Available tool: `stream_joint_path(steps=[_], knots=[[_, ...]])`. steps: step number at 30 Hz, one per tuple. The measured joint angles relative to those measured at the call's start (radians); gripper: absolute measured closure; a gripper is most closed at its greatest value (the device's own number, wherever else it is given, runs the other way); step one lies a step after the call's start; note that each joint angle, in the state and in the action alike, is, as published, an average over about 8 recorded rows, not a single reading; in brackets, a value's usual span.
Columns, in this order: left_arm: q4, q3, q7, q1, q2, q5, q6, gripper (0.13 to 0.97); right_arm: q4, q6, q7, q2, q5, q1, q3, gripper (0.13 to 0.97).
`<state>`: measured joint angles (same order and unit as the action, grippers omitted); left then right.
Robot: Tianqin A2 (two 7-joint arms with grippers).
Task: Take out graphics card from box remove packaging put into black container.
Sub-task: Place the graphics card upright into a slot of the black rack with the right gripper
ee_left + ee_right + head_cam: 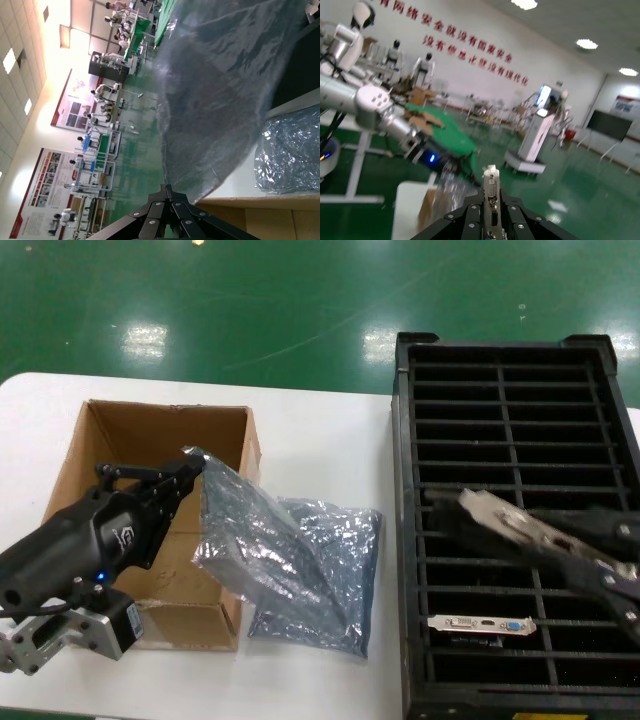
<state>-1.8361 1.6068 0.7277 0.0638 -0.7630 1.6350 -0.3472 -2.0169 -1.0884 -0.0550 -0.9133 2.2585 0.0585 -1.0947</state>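
I am holding my left gripper [190, 472] over the right part of the box [130, 440], its fingers pinched together on the top corner of the packaging [245, 540]. That silver bag is hanging from my grip, tilting down and to the right, past the box's right wall and above a second silver bag [335, 585] that is lying flat on the white table [320, 430] between the box and the black container [600, 440]. In my left wrist view the hanging packaging [220, 90] is filling about a third of the frame, with my fingertips [167, 192] meeting at its lowest corner, and the flat bag [290, 150] is showing beyond it on the table.

I am holding my right gripper [600, 565] over the middle of the black container, coming in from the right, its fingers clamped on the graphics card [510, 520]. The card is slanting up and to the left, its silver bracket end lifted above the slots. My right wrist view is showing the card's bracket [491, 192] standing face-on between my fingers [470, 220], squeezed from both sides.

Another graphics card [480, 624] is sitting in a near slot of the container, its silver bracket with the blue port facing up
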Motion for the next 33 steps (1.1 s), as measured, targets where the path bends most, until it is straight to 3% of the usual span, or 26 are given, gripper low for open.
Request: stream_joint_path(steps=[5,13,23,33], knots=[[0.000,0.000,0.000,0.000,0.000,0.000,0.000,0.958,0.087,-0.057,0.030,-0.052,-0.026,-0.019,-0.044,0.908],[0.000,0.000,0.000,0.000,0.000,0.000,0.000,0.958,0.211,-0.122,0.078,-0.090,-0.125,-0.210,-0.309,0.908],[0.000,0.000,0.000,0.000,0.000,0.000,0.000,0.958,0.372,-0.244,0.074,-0.018,-0.262,-0.547,-0.607,0.908],[0.000,0.000,0.000,0.000,0.000,0.000,0.000,0.958,0.505,-0.255,0.055,0.053,-0.342,-0.733,-0.721,0.908]])
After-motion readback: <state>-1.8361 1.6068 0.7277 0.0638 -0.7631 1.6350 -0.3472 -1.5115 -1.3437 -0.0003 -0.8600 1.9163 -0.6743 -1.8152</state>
